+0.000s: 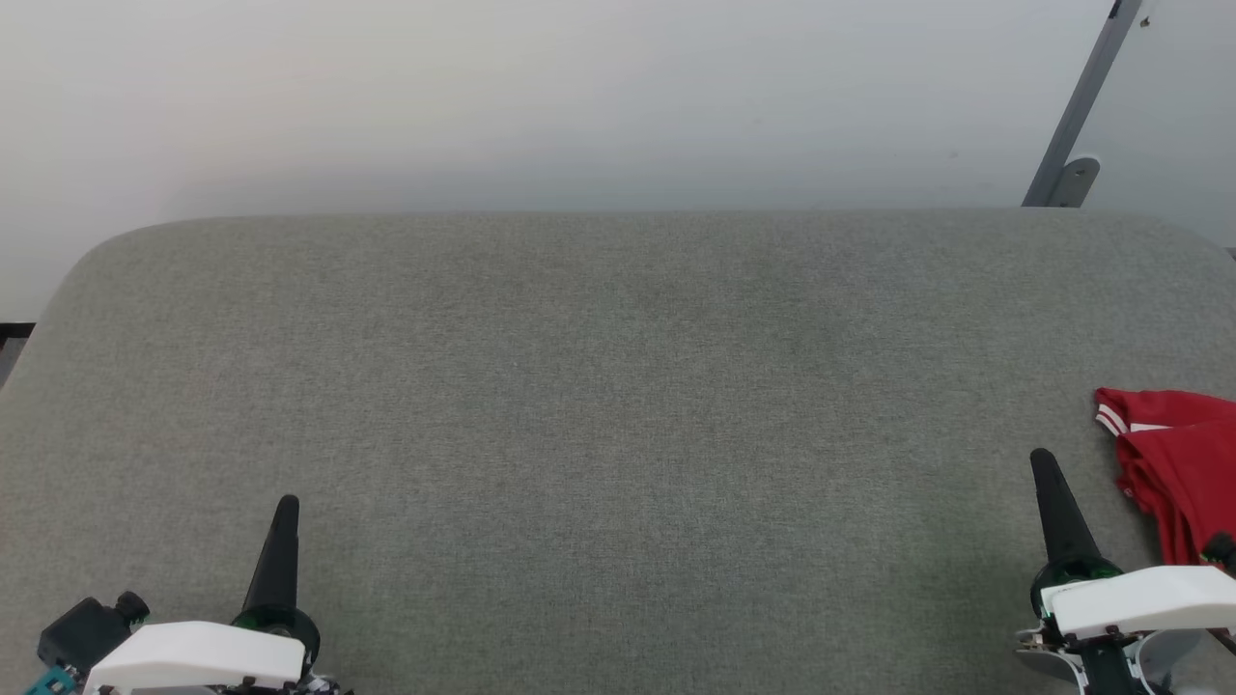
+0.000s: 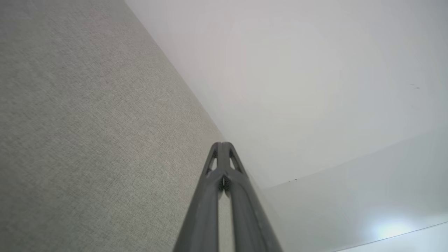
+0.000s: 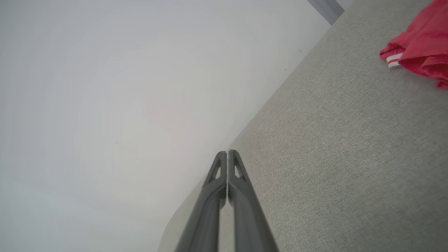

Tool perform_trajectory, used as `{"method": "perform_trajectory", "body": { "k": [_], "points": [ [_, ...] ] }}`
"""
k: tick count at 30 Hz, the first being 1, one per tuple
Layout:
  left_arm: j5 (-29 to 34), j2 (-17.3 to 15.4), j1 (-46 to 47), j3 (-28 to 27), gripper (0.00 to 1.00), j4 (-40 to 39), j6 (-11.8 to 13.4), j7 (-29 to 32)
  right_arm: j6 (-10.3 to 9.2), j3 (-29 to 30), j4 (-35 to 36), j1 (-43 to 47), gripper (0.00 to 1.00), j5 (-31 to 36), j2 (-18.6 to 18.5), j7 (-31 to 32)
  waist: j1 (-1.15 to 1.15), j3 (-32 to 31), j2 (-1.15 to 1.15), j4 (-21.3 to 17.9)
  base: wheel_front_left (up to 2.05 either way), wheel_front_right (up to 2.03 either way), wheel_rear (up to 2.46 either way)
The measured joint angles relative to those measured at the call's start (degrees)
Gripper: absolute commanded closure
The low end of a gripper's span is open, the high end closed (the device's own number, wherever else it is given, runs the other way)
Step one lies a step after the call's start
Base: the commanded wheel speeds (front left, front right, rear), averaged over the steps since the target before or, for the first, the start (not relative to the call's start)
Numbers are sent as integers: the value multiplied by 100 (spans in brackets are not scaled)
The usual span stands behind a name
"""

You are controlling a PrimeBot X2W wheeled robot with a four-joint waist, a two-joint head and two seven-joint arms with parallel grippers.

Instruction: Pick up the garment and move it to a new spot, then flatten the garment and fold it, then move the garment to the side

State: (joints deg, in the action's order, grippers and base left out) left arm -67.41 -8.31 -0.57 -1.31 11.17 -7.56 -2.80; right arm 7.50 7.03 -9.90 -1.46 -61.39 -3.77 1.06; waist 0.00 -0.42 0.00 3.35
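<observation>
Left gripper (image 1: 287, 504): at 7 o'clock in the head view, jaws pressed together with nothing between them, tip pointing to about 12 o'clock.
Right gripper (image 1: 1042, 458): at 4 o'clock, jaws closed and empty, tip leaning toward 11 o'clock.
Left wrist (image 1: 198, 654): white housing at the bottom edge.
Right wrist (image 1: 1144, 594): white housing, sitting higher than the left.
Wrist views: each set of jaws meets tip to tip.

head: high, facing down on grey surface (image 1: 618, 386) | wrists: low, close over it — right shares garment (image 3: 423, 35) with head
</observation>
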Motion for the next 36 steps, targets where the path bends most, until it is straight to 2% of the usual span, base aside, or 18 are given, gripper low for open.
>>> {"method": "perform_trajectory", "body": {
  "k": [36],
  "points": [
    [-1477,286,376,-250,100,160,1,504,0,-26,-237,-269,100,-1791,41,310,0,30,0,-172,0,0,0]
  ]
}}
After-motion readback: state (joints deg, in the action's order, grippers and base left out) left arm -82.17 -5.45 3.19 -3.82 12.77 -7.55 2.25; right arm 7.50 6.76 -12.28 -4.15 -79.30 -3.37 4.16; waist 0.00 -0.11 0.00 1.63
